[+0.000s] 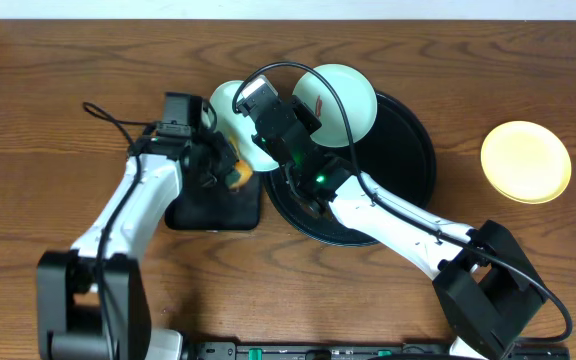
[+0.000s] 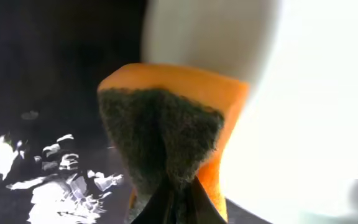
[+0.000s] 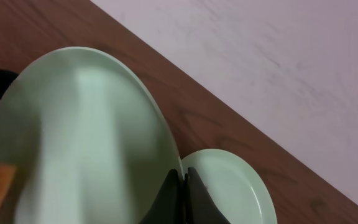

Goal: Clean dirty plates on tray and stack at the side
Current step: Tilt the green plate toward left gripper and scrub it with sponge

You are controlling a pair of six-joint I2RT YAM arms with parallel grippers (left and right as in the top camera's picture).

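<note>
Orange sponge [image 2: 166,143], clenched in the left pincer [image 2: 178,198], faced the mint plate [image 3: 86,137] that the right pincer [image 3: 184,185] pinched by its rim, tilted over the left edge of the tray [image 1: 413,165]; hard scrubbing could have twisted it loose onto the counter [image 1: 68,60].

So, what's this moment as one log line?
left gripper: shut on sponge | right gripper: shut on mint plate | yellow plate: off tray

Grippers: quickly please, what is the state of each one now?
Left gripper: closed on the orange sponge with a dark scouring pad.
Right gripper: closed on the rim of a pale mint round plate.
</note>
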